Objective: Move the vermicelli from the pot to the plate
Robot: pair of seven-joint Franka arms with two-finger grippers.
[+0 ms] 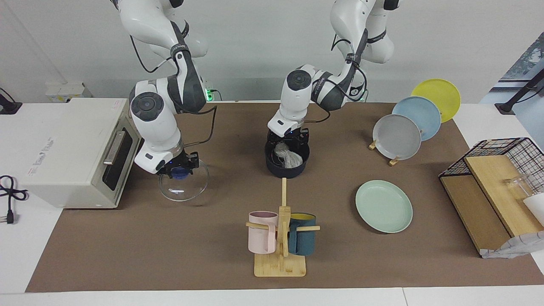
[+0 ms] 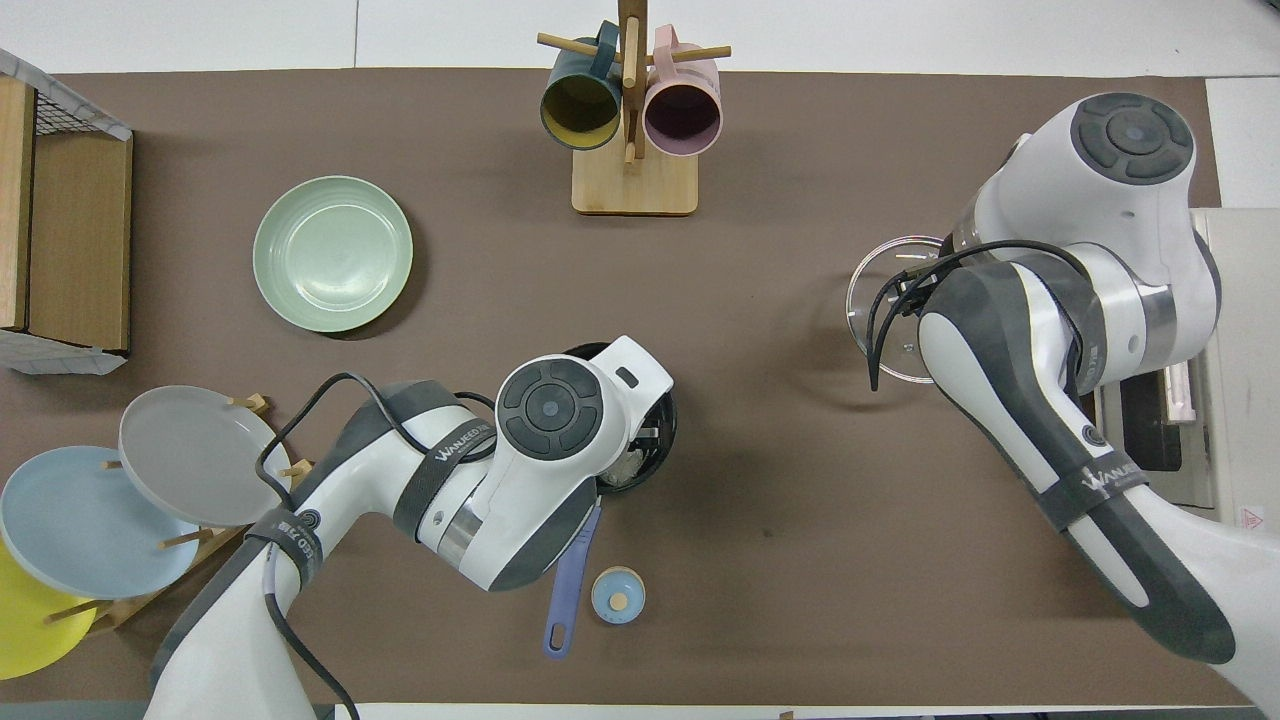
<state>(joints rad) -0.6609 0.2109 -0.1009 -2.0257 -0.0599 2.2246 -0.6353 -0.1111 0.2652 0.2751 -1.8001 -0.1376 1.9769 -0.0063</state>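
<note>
My left gripper (image 1: 287,137), jaws spread, dips into the pot (image 1: 287,166) over the vermicelli (image 1: 288,156) lying inside. My right gripper (image 1: 180,168) is clamped on the blue knob of a glass lid (image 1: 183,183) in front of the toaster oven (image 1: 76,148). The mint plate (image 1: 383,206) sits on the surface toward my left arm's end, well apart from the pot.

A white toaster oven (image 1: 76,151) stands at the right arm's end of the table. A wooden mug stand (image 1: 280,250) carries a pink mug (image 1: 262,231) and a teal mug (image 1: 301,239). Grey (image 1: 396,137), light blue (image 1: 418,117) and yellow plates (image 1: 437,93) lean in a rack, and a wire basket (image 1: 505,170) is at the left arm's end.
</note>
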